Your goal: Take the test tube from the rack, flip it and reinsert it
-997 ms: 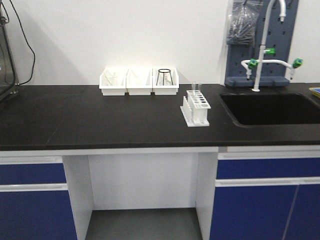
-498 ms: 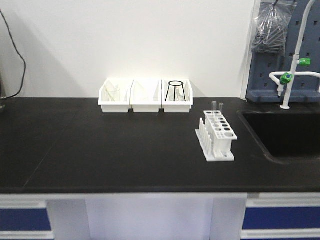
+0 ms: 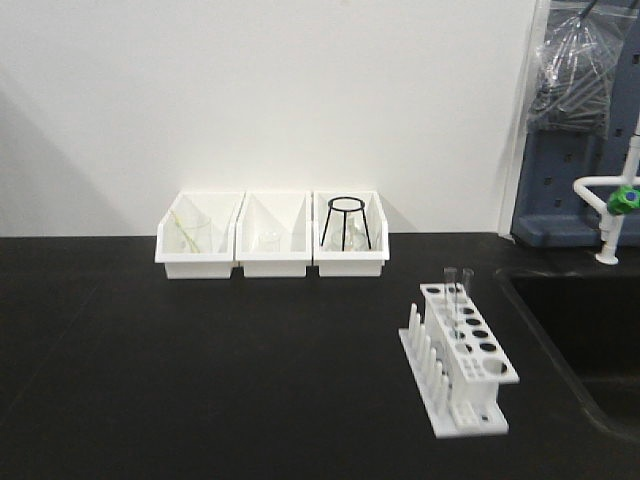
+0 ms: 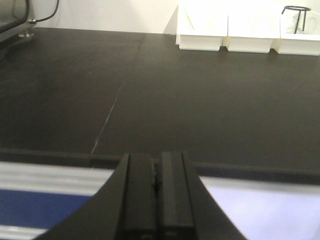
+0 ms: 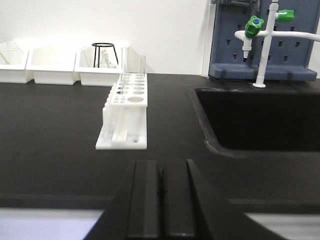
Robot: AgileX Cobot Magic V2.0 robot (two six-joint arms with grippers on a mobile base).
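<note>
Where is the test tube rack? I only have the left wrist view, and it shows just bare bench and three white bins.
Observer: The rack stands on the bench, nearer than the bins and to their right, beside the sink.
Operator: Any tubes in it?
Observer: Yes, two clear tubes stand upright in holes at the rack's far end.
Operator: What is the right gripper doing?
Observer: The right gripper is shut and empty, with the rack ahead of it and apart from it.
</note>
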